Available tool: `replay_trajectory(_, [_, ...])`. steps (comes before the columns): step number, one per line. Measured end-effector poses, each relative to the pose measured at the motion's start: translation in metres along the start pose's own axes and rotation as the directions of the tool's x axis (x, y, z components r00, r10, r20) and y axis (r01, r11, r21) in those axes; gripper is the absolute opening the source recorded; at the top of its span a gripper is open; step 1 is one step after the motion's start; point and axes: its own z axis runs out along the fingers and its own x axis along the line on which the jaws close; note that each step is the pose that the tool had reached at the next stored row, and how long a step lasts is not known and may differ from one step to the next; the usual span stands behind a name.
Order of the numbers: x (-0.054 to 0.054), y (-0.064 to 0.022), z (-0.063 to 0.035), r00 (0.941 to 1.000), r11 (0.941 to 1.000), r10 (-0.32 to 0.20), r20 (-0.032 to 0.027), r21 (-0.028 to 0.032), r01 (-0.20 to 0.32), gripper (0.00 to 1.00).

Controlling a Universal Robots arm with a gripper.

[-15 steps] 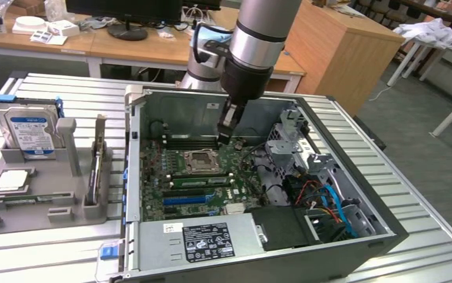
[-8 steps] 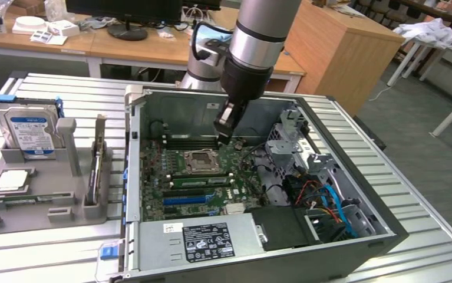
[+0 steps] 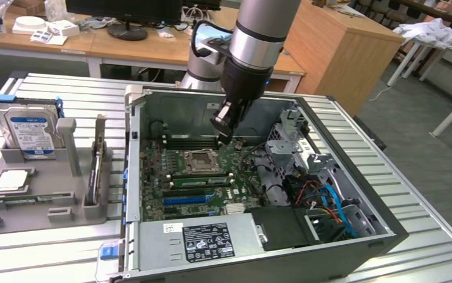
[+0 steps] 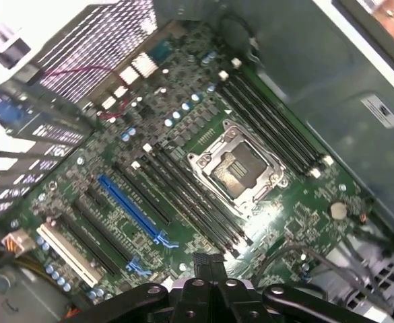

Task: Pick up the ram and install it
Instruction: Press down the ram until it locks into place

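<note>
ram stick appears seated in a slot beside the processor socket; gripper, fingers clenched empty, hangs over the far slots, where a careless descent could strike the board.

Wooden desks and a cabinet on grey floor.

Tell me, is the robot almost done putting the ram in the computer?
It looks nearly done. A green ram seems to sit in a slot beside the CPU socket. The gripper hangs shut above the motherboard, and I can't see a stick between its fingers. What's left is unclear: I can't tell if the ram is pushed fully in.
</note>
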Motion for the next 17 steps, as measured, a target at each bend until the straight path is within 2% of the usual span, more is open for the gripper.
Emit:
replay_trajectory(4, [0.0000,0.0000,0.0000,0.9977,0.9977,0.067,0.0028,0.0021,-0.067,0.11])
replay_trajectory(8, [0.0000,0.0000,0.0000,0.9911,0.9911,0.133,0.0055,0.0039,-0.133,0.11])
replay_trajectory(12, [0.0000,0.0000,0.0000,0.9799,0.9800,0.199,0.0084,0.0056,-0.199,0.11])
replay_trajectory(17, [0.0002,0.0002,0.0000,0.9623,0.9623,0.272,0.0118,0.0073,-0.272,0.11])
